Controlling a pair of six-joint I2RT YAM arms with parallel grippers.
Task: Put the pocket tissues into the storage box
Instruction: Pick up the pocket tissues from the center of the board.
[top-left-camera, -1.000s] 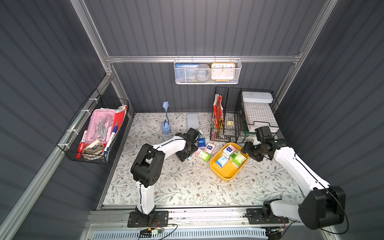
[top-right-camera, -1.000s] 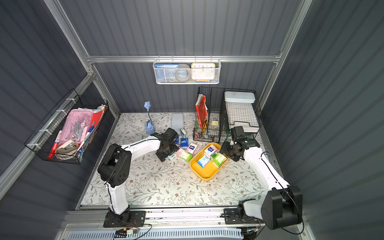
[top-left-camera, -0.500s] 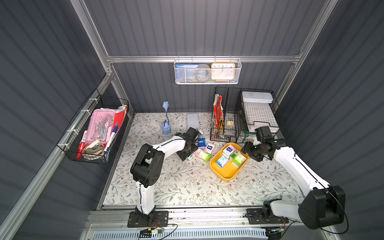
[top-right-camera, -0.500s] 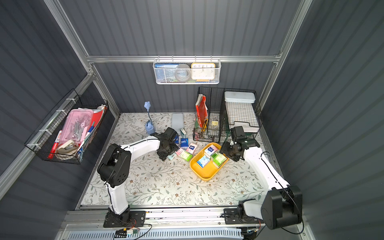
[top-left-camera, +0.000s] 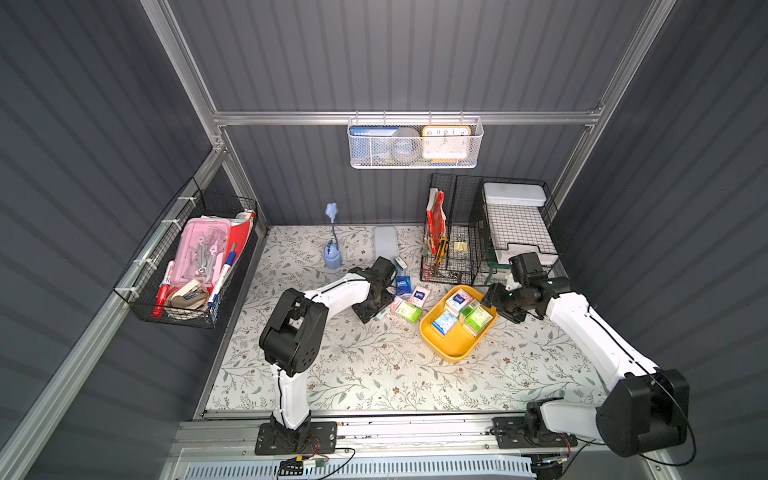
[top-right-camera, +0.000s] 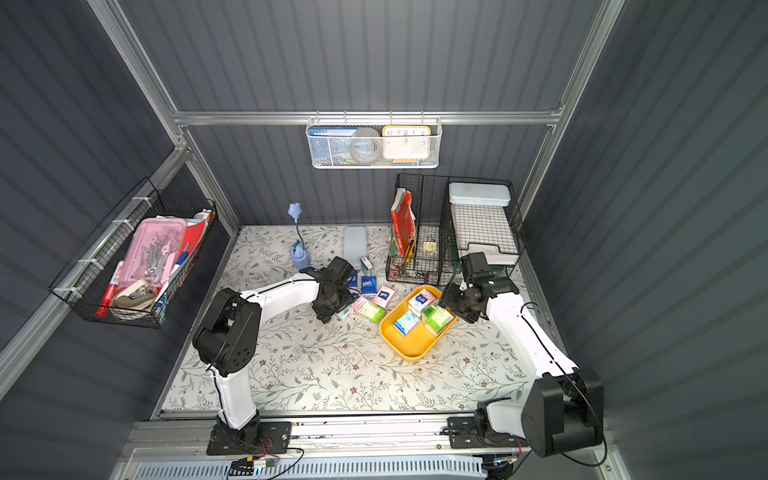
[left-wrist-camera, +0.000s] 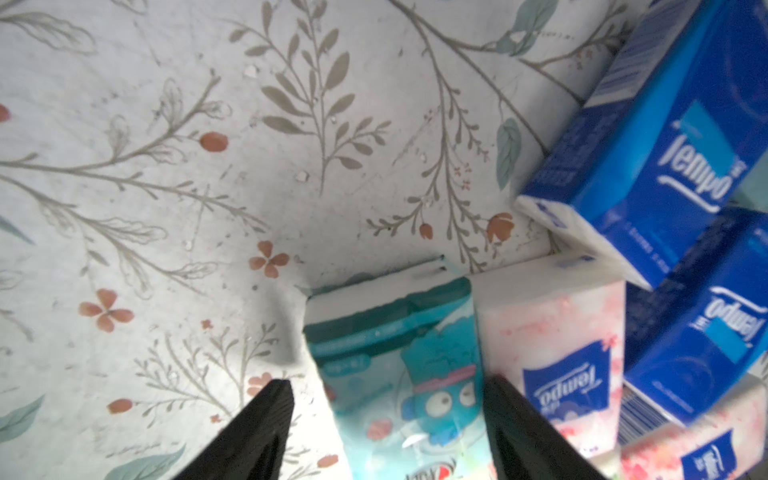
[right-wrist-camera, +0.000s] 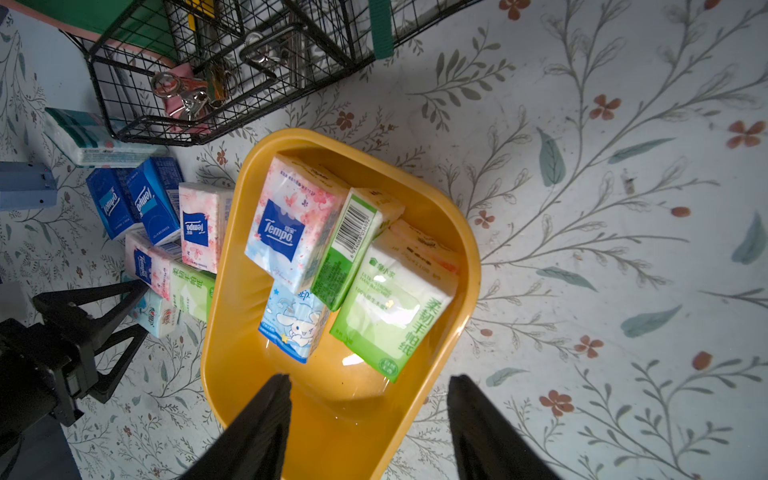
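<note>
Change from the earlier top views is slight: both arms hold about the same places, and the tub (top-left-camera: 452, 351) and its packets (top-left-camera: 461, 311) lie as before.

In both top views the left gripper (top-left-camera: 380, 311) is low among the loose packets (top-left-camera: 409, 309) just beside the tub. The right gripper (top-left-camera: 496, 307) is at the tub's corner nearest the wire baskets (top-left-camera: 457, 232).

In the left wrist view we see the left gripper's (left-wrist-camera: 387, 380) jaws open, with a teal packet (left-wrist-camera: 395, 345) lying between them. One finger (left-wrist-camera: 519, 424) sits at the seam between it and a pink packet (left-wrist-camera: 548, 332); the other finger (left-wrist-camera: 257, 432) stands clear of it. Blue packets (left-wrist-camera: 665, 145) lie beyond the pink one, outside the jaws.

In the right wrist view the right gripper's (right-wrist-camera: 370, 376) jaws are open and grip nothing. One finger (right-wrist-camera: 262, 428) is over the tub's (right-wrist-camera: 232, 332) inside, the other (right-wrist-camera: 482, 432) over the mat (right-wrist-camera: 582, 208) outside its rim. The tub's packets (right-wrist-camera: 282, 224) lie ahead of the jaws.

We see a floral mat (top-left-camera: 374, 365) under everything, dark ribbed walls (top-left-camera: 374, 54), a white mesh basket (top-left-camera: 415, 162) on the back rail and a black side basket (top-left-camera: 141, 286).
</note>
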